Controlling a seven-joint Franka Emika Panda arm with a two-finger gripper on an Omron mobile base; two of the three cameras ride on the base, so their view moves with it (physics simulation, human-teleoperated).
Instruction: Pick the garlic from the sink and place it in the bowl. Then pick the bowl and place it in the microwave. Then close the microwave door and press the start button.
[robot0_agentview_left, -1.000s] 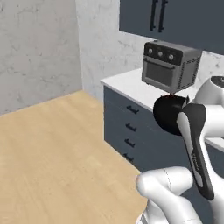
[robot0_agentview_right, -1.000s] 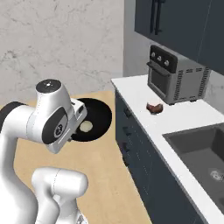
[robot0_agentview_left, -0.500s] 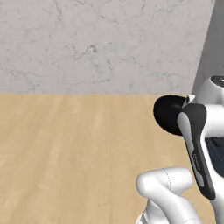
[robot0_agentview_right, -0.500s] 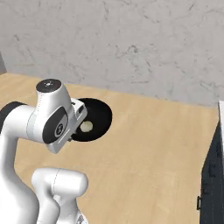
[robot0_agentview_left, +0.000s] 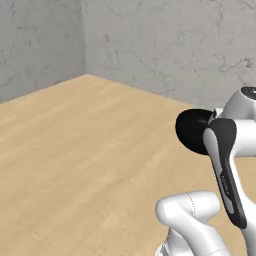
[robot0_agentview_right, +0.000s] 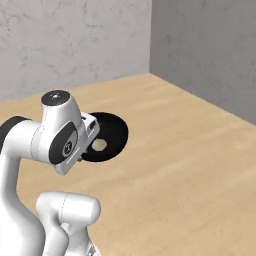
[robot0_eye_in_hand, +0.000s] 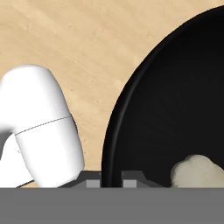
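Note:
My gripper (robot0_eye_in_hand: 110, 183) is shut on the near rim of the glossy black bowl (robot0_eye_in_hand: 175, 96), one finger on each side of the rim. The pale cream garlic (robot0_eye_in_hand: 199, 171) lies inside the bowl, near the lower right of the hand view. From the right base camera the bowl (robot0_agentview_right: 111, 135) hangs above the floor just beyond my white hand, tilted towards the camera, and the garlic (robot0_agentview_right: 100, 145) shows inside it. The sink, the microwave and its door are out of view.
A light wooden floor (robot0_agentview_left: 75, 165) spreads below the arm. Grey marbled walls (robot0_agentview_left: 165, 45) stand behind it and meet in a corner (robot0_agentview_right: 151, 40). My own white arm rises at the lower right of the left base view.
The whole picture has swung: the counter, drawers and toaster oven have left both base views, and bare floor and walls have come in. The bowl with the garlic stays in the gripper.

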